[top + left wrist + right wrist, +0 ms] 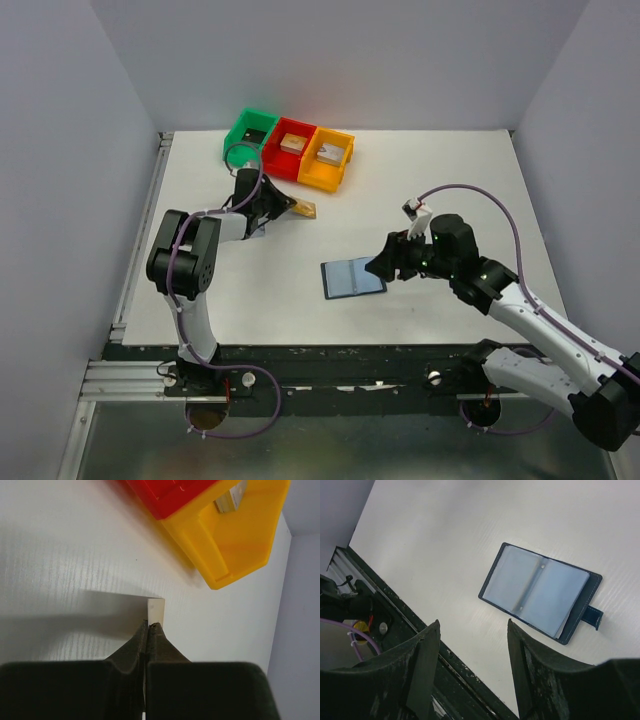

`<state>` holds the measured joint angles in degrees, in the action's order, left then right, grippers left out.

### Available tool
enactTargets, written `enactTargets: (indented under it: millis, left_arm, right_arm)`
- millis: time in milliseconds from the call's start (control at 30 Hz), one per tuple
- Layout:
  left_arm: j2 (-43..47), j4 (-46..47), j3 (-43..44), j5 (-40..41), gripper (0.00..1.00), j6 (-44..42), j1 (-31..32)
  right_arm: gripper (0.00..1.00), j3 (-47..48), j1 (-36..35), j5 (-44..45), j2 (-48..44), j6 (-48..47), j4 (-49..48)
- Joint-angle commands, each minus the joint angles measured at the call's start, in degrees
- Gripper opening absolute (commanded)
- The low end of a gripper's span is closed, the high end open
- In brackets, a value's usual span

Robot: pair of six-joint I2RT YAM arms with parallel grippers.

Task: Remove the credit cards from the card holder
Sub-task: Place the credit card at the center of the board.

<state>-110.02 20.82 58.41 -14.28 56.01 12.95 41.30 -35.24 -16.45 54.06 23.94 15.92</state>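
Note:
The dark navy card holder (352,277) lies open on the white table, its greyish pockets up; in the right wrist view it (540,591) shows its strap tab at the right. My right gripper (383,266) is open and empty, just right of the holder and above it (474,625). My left gripper (293,206) is shut on a tan-gold credit card (306,210), held edge-on near the yellow bin; in the left wrist view the card (156,610) sticks out past the closed fingertips (150,626). Another card, pale bluish, is partly visible by my left gripper.
Green (250,131), red (291,147) and yellow-orange (329,158) bins stand in a row at the back; the red and yellow ones hold small blocks. The yellow bin (235,535) is just ahead of my left gripper. Grey walls enclose the table.

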Motion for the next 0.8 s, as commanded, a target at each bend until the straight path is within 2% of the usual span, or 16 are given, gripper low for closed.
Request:
enactTargets:
  millis: [0,100,367,633,767]
  left_arm:
    - [-2.39,1.86,1.61,-1.97,0.02,-0.28,-0.21]
    - [-2.92,1.77,1.88,-2.41,0.1,-0.99,-0.21]
    - [-2.13,-0.51,2.76,-3.3,0.4,-3.18,-0.38]
    - [0.68,-6.04,3.2,-1.72,0.52,-6.52,-2.49]
    - [5.32,-11.75,2.59,2.58,0.58,-8.98,-3.98]
  right_arm:
    - [0.64,0.45,0.0,-1.13,0.6,-1.36,-1.51]
    - [0.64,0.63,0.0,-0.52,1.04,-1.71,-0.98]
    - [0.66,1.24,0.0,1.15,1.75,-1.88,0.42]
    - [0.66,2.03,-0.09,3.34,2.1,-2.41,2.27]
    - [0.67,3.08,0.0,10.97,2.8,-1.72,5.95]
